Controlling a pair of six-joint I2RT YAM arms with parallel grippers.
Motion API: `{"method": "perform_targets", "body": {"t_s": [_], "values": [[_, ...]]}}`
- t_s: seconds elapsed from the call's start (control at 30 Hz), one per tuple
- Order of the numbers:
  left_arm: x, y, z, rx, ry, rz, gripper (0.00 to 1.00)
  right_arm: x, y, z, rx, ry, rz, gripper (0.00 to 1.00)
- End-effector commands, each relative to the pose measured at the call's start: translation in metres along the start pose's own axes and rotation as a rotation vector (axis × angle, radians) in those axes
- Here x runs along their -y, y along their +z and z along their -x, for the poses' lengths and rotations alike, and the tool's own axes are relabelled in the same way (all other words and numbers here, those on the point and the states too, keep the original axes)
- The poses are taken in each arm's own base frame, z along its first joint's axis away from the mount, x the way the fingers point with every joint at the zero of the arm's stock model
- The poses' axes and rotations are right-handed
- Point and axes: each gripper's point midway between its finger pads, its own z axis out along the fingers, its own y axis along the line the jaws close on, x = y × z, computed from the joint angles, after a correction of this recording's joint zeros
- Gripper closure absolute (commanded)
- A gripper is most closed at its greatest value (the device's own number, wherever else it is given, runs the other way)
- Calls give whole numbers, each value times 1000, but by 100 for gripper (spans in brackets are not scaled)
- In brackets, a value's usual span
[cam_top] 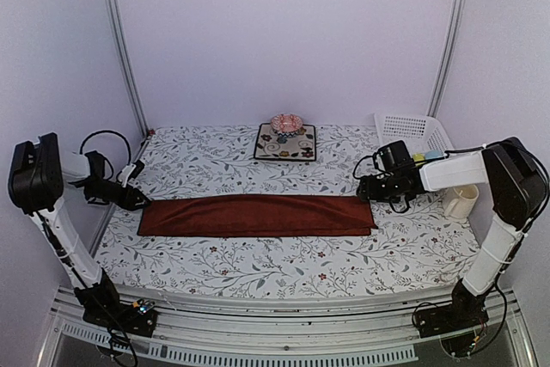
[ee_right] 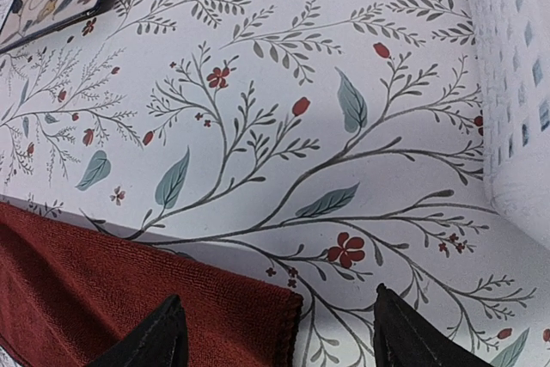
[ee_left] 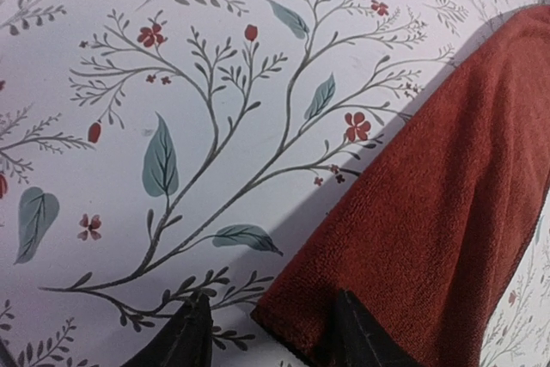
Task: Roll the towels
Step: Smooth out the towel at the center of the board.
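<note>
With the dark red towel (cam_top: 258, 215) a long strip across the bench (cam_top: 258, 268), the left fingers (ee_left: 185, 345) and right fingers (ee_right: 404, 337) stand open around its end corners, so uneven pinches could skew the roll.

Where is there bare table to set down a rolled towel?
Free: the strip between the dark red towel and the table's near edge, and the back left, beside the floral mat. Crowded: back right, by the white basket and cup.
</note>
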Motion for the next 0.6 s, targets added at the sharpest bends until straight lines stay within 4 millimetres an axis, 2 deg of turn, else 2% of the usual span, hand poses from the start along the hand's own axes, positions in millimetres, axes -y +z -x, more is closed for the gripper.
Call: {"method": "perform_targets", "body": {"t_s": [0.0,0.2,0.37,0.57], "values": [[-7,4,2,-14,-18,18,53,-4,8,0,5,5,32,26],[-4,8,1,-22,-47,-25,65,-4,14,-3,-3,14,45,27],[2,13,-2,-40,-57,-73,69,-4,17,-4,-7,15,48,28],[5,17,-4,-56,-60,-93,80,-4,20,-7,-16,14,49,28]]}}
